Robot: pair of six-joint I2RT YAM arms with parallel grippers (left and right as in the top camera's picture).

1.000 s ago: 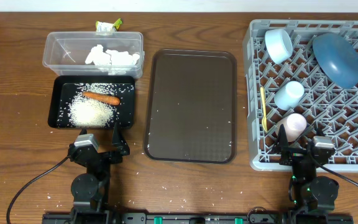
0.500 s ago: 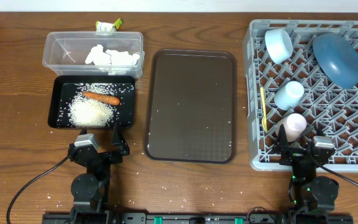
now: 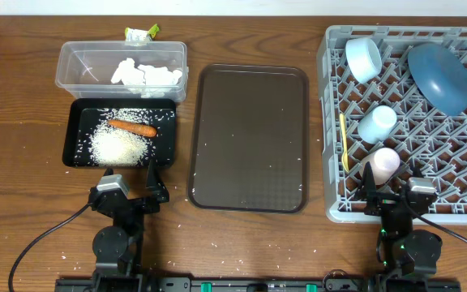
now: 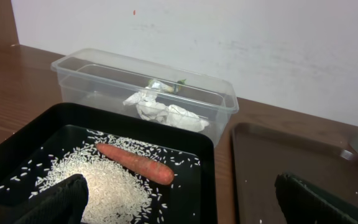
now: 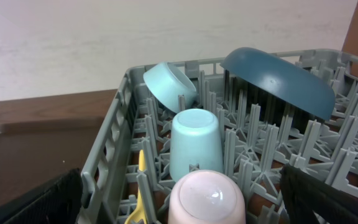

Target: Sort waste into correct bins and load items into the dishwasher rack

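Observation:
In the overhead view the clear tub (image 3: 79, 65) holds white tissues (image 3: 146, 75), and the green-yellow wrapper (image 3: 141, 33) lies on the table behind it. The black tray (image 3: 162, 146) carries rice (image 3: 120, 144) and the carrot (image 3: 133, 127). The grey rack (image 3: 327, 122) holds the blue bowl (image 3: 439, 77), pale bowl (image 3: 363, 57), light blue cup (image 3: 377, 123), pink cup (image 3: 385, 164) and yellow spoon (image 3: 344, 142). My left gripper (image 3: 130, 197) (image 4: 182, 205) stands open at the tray's near edge. My right gripper (image 3: 397, 193) (image 5: 185, 199) stands open at the rack's near edge, just short of the pink cup (image 5: 207, 196).
A dark-brown serving tray (image 3: 249, 138) lies between the bins and the rack, with a few rice grains on it. More grains are scattered over the wooden table (image 3: 217, 243) near the front. A white wall runs behind the table.

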